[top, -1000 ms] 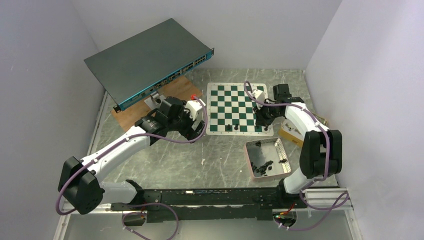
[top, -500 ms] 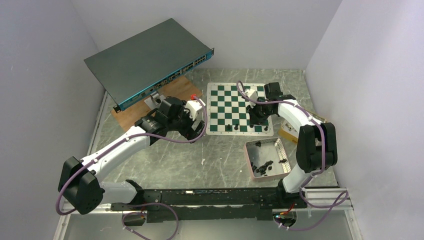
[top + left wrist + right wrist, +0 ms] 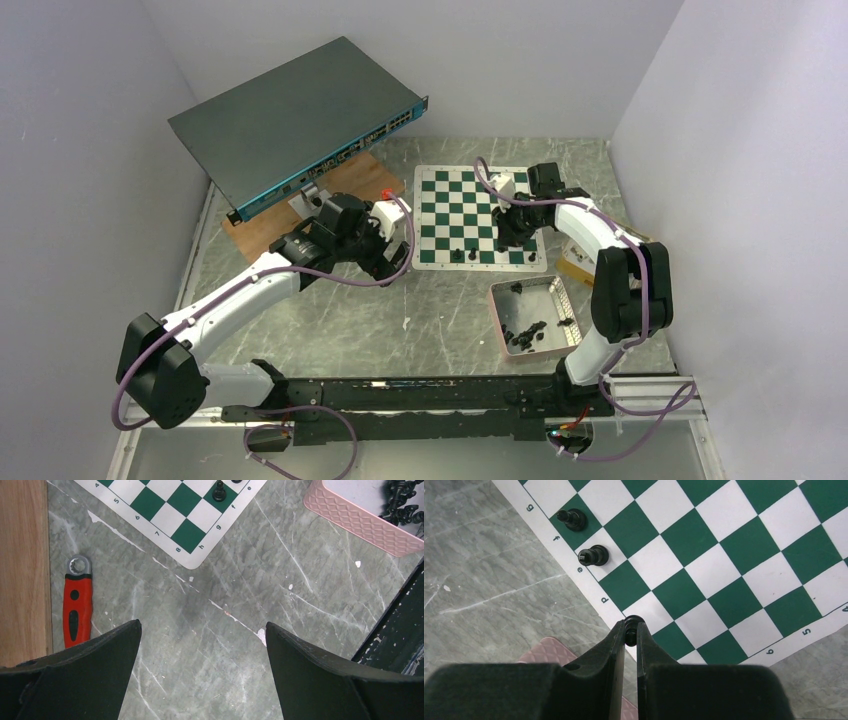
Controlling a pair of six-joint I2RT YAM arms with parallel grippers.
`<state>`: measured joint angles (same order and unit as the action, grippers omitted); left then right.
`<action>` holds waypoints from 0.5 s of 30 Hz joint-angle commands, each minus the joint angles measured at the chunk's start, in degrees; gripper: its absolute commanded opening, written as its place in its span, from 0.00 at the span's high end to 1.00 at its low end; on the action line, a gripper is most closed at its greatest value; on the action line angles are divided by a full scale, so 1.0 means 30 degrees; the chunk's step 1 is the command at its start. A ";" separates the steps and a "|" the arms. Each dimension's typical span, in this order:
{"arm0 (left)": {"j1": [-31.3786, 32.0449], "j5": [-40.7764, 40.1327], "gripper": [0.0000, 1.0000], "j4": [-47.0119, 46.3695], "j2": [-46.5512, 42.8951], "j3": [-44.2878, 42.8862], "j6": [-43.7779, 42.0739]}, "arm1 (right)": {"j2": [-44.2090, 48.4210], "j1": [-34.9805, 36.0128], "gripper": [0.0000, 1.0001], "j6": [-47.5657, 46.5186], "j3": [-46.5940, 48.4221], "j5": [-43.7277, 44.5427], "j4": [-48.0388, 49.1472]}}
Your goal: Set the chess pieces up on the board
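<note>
The green and white board [image 3: 450, 200] lies at the back middle of the table. Three black chess pieces [image 3: 465, 255] stand on its near row, two of them also visible as chess pieces [image 3: 594, 556] in the right wrist view. My right gripper [image 3: 632, 626] is shut on a small black chess piece [image 3: 633, 619], held just above the board's near edge; it hangs over the board's near right part as right gripper [image 3: 507, 240]. My left gripper [image 3: 202, 625] is open over bare table, left of the board corner [image 3: 165, 515], shown from above as left gripper [image 3: 393, 258].
A pink plastic basket [image 3: 497, 315] near the right arm holds several loose black pieces [image 3: 525, 333]. A red wrench [image 3: 77, 605] lies beside a wooden slab [image 3: 300, 205]. A grey network switch [image 3: 300, 120] leans at the back left. Walls close in on three sides.
My right arm has carried its chess piece leftward, from the board's right edge to over its near right squares. The left arm has not moved.
</note>
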<state>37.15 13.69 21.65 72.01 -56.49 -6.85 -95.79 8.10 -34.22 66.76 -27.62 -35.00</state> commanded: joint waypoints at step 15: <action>-0.0077 0.0636 0.00 -0.0742 0.0218 -0.0670 -0.0177 | -0.0136 0.0172 1.00 0.1001 -0.0644 0.0742 0.1974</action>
<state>37.15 14.13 21.61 72.51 -56.49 -6.85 -95.81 8.40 -32.69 65.73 -27.16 -31.88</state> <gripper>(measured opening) 0.996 0.123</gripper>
